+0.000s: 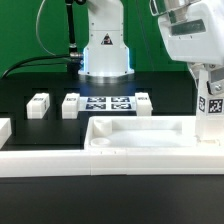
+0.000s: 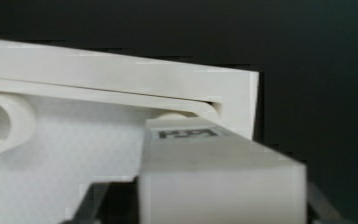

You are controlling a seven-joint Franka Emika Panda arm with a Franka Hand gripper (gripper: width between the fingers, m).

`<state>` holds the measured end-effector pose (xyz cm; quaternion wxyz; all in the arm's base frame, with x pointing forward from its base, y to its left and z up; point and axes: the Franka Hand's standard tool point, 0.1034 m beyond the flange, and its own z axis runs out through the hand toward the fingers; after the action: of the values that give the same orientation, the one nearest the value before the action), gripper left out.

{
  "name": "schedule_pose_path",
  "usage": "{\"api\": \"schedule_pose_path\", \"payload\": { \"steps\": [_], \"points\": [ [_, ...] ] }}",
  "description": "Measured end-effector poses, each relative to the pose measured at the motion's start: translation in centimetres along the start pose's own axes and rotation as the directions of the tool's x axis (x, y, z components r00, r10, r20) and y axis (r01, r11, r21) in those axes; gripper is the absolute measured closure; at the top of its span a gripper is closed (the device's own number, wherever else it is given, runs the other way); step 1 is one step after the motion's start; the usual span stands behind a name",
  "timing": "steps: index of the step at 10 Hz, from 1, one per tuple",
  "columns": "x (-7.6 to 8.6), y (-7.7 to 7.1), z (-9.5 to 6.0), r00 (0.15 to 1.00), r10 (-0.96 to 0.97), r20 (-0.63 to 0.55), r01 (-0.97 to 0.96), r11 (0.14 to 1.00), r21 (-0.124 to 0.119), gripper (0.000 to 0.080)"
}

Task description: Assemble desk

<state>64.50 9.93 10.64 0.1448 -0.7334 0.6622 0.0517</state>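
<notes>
A square white plastic post leg (image 2: 220, 175) stands at a corner of the white tray-like desk top (image 1: 150, 150), probably for seating. The gripper (image 1: 207, 84) straddles it; pinching or loose, I cannot tell.

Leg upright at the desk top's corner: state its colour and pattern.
The leg is white, with a black-and-white tag; clearest in the exterior view.
</notes>
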Motion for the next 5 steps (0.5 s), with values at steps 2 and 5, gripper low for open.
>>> {"api": "schedule_pose_path", "payload": {
  "steps": [2, 5],
  "points": [
    [-0.4, 0.3, 0.1, 0.948, -0.318, -0.026, 0.317, 0.948, -0.042, 0.0242],
    [-1.0, 0.3, -0.1, 0.756, -0.655, -0.014, 0.652, 0.754, -0.084, 0.0152]
  ]
}}
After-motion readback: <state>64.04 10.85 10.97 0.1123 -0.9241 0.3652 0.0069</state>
